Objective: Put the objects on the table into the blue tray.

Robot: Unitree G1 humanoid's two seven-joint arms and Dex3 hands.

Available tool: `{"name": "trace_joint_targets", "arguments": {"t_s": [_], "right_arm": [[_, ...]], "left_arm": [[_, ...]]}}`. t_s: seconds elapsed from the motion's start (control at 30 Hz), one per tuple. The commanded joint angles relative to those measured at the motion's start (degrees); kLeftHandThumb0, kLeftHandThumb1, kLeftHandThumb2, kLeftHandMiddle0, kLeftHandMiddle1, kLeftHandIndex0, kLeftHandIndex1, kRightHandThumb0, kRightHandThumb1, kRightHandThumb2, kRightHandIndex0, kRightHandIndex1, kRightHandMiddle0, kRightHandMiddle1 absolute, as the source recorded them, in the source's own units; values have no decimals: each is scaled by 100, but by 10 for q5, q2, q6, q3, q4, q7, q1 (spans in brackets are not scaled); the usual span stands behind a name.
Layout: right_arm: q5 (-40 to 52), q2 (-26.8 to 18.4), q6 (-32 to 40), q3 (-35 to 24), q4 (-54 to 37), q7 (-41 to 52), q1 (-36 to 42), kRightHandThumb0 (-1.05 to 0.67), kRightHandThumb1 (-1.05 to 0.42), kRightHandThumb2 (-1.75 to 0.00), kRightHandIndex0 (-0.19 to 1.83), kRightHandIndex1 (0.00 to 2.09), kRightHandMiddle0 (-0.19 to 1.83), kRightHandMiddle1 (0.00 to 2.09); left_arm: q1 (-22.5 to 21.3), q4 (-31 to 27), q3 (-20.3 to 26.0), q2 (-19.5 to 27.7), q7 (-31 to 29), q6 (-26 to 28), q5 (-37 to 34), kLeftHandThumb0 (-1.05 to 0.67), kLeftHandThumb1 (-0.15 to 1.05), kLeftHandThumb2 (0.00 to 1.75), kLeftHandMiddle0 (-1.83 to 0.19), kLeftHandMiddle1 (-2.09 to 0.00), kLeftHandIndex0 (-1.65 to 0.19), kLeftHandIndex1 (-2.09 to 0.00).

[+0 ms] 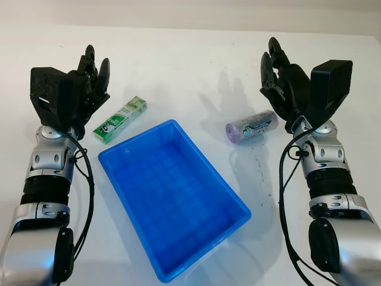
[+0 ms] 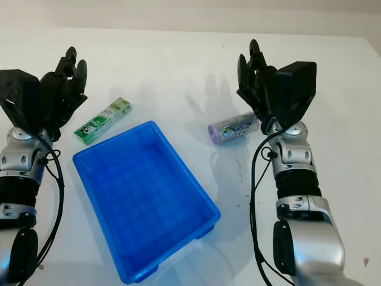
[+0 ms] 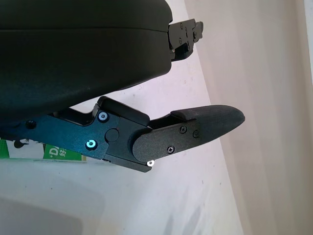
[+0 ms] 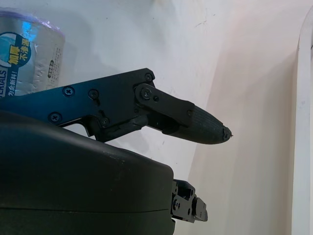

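The left hand [image 1: 89,77] is up above the white surface [image 1: 178,65], on the left side, and it is open and holds nothing. Just beside it, a little nearer the middle, lies a long green and white box [image 1: 119,120], flat on the surface. The box points at a slant, and the hand is not touching it. From the left wrist view a small bit of the green box [image 3: 46,152] peeks out behind the black hand. The right hand [image 1: 280,74] is up on the right side of the surface. It is open too, and it has nothing in it. Just beside it, toward the middle, lies a small purple roll [image 1: 252,126] with a blue and white label. The roll lies on its side and the hand is not touching it. From the right wrist view the roll [image 4: 29,51] sits close behind the hand, and the writing on its label shows. Between the two arms is the blue tray [image 1: 128,156]. It sits at a slant on the surface, with one corner near the green box and the roll off to its other side. The tray has nothing inside. The box and the roll are both outside the tray, on the surface.
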Motion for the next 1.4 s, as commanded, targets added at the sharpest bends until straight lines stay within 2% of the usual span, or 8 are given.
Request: {"name": "trace_joint_targets", "arguments": {"t_s": [0.0,0.3,0.47,0.53,0.6,0.7,1.0,1.37], "right_arm": [[4,-1,3,-4,-17,-2,1,-67,-105,-74,-19,0,-19,0],[5,-15,16,-4,-30,16,8,-66,-105,-74,-19,0,-19,0],[19,-36,27,-14,-86,43,10,-63,-105,-59,-19,0,-19,0],[-30,-86,7,23,-122,76,9,-63,-105,-46,-16,2,-17,1],[-90,-139,-13,68,-160,119,8,-64,-102,-18,-6,7,-4,8],[-181,-201,-56,125,-229,160,17,-59,-85,-4,13,16,15,16],[-352,-267,-127,230,-282,213,29,-54,-76,-5,41,20,44,12],[-411,-263,-181,255,-198,196,27,-46,-78,-6,42,15,43,6]], "left_arm": [[1,-15,-1,7,-1,-2,0,-77,105,68,19,0,19,0],[0,-19,-8,0,10,14,6,-78,105,68,19,-2,19,-1],[4,-18,-6,0,9,11,2,-78,105,68,19,-2,19,-3],[7,-20,-2,0,7,9,-3,-77,105,68,19,-1,19,-2],[10,-21,0,1,5,7,-7,-77,105,67,19,0,19,-2],[11,-22,0,0,4,5,-10,-77,105,66,19,-1,19,-2],[3,-15,-3,5,6,6,-6,-78,105,65,19,-2,19,-4],[1,-13,-6,11,3,2,0,-78,105,66,19,-2,19,0]]}}
